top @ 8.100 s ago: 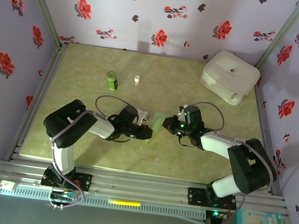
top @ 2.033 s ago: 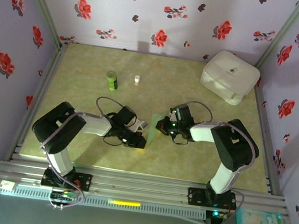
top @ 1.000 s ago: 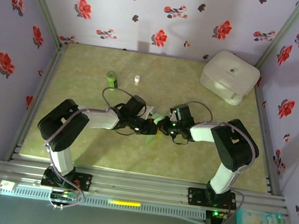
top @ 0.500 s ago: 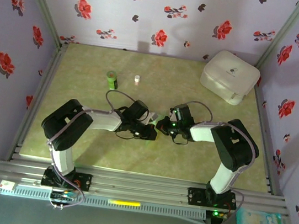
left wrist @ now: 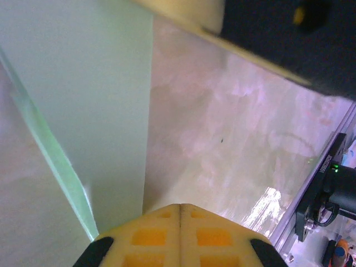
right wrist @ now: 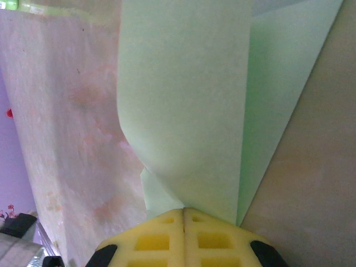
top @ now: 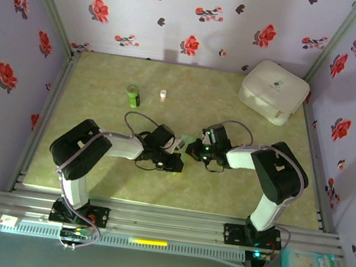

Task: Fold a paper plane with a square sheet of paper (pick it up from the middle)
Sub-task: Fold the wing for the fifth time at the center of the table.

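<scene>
**1 paper sheet [right wrist: 183,83] pinched between 2 closed claws**

I count 1 paper sheet, 2 claws, 1 white case [top: 273,92] and 1 green bottle [top: 132,94]. From above, the sheet is just a pale sliver between the claw tips in the middle of the table [top: 236,188]. My right wrist view shows thin, matte paper curling into the right claw [right wrist: 184,211], which is clamped on it. The left claw [left wrist: 179,210] has its yellow waffled pads pressed together beside a creased edge. I cannot tell whether it has caught any paper.
</scene>
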You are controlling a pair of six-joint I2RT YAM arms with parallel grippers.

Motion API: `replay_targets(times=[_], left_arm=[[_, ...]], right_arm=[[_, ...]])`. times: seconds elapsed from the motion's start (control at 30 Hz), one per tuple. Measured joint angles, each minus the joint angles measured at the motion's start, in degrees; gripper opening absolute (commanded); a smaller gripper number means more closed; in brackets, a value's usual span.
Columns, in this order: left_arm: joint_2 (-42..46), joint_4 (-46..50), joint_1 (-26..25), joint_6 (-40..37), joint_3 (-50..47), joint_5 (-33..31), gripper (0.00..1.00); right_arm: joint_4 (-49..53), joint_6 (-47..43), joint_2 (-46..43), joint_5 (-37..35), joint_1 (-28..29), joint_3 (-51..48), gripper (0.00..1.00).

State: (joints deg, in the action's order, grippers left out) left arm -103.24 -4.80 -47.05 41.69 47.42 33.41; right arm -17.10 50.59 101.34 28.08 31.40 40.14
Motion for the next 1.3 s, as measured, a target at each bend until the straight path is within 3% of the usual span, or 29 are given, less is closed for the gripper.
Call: replay_targets(times=[0.47,0.8,1.03,1.3], left_arm=[[1.49,-7.5,-1.44,2.25,-5.29,-0.66,0.0],[8.17,-4.59,-2.08,3.08,-8.0,-0.83,0.0],[9.92,-3.65,0.17,2.8,-3.45,-0.63,0.0],[2.54,-0.7,1.64,0.83,3.43,-2.32,0.0]], right_arm=[[0.02,-0.02,0.04,0.02,0.0,0.07,0.03],[0.11,0.0,0.09,0.02,0.0,0.17,0.04],[0.09,0.59,0.15,0.11,0.0,0.22,0.04],[0.09,1.01,0.15,0.22,0.0,0.22,0.04]])
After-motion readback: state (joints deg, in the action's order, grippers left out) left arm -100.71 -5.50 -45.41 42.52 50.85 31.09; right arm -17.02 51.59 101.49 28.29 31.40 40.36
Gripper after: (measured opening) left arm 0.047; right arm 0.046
